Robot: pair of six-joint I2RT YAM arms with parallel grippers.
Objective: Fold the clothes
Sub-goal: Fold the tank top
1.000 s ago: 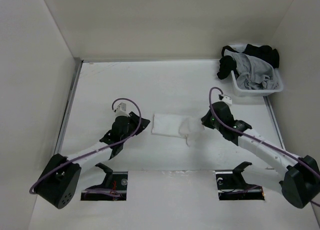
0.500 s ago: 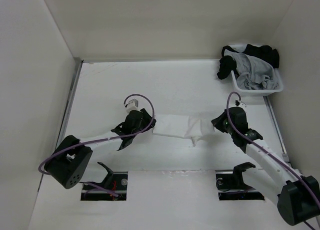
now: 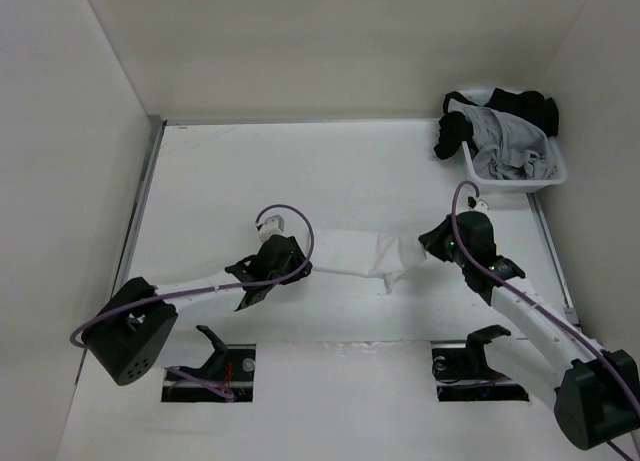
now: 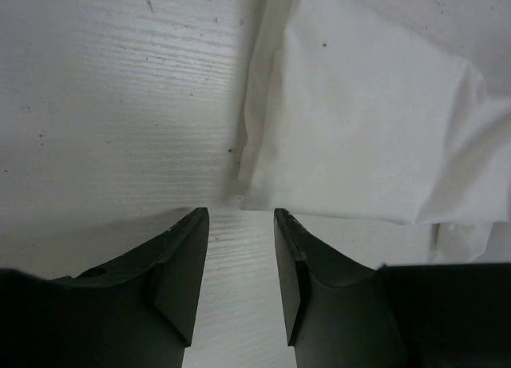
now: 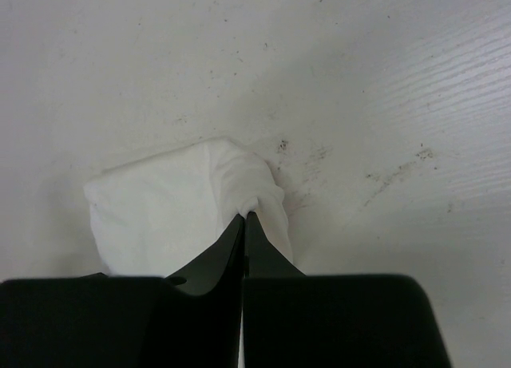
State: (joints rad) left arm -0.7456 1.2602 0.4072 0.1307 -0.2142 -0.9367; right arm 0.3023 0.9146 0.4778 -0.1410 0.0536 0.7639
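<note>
The clothes [image 3: 360, 255], a thin white top, lie stretched across the middle of the table between the two arms. My right gripper [image 3: 428, 249] is shut on the right end of the clothes [image 5: 200, 204], with fabric bunched at its fingertips [image 5: 244, 216]. At the left end of the clothes [image 4: 359, 136] my left gripper [image 3: 304, 268] stands open, its fingers [image 4: 188, 248] resting on bare table just short of the fabric's near corner. Nothing lies between the left jaws [image 4: 239, 216].
A white bin [image 3: 512, 181] at the back right holds a grey garment [image 3: 505, 141] and black garments [image 3: 520, 106]. White walls close off the left, back and right sides. Two cut-outs [image 3: 210, 369] sit at the near edge by the arm bases.
The left gripper opened and moved right and nearer, up to the cloth's left end. The right gripper pulled the cloth's right end rightward, stretching it out.
</note>
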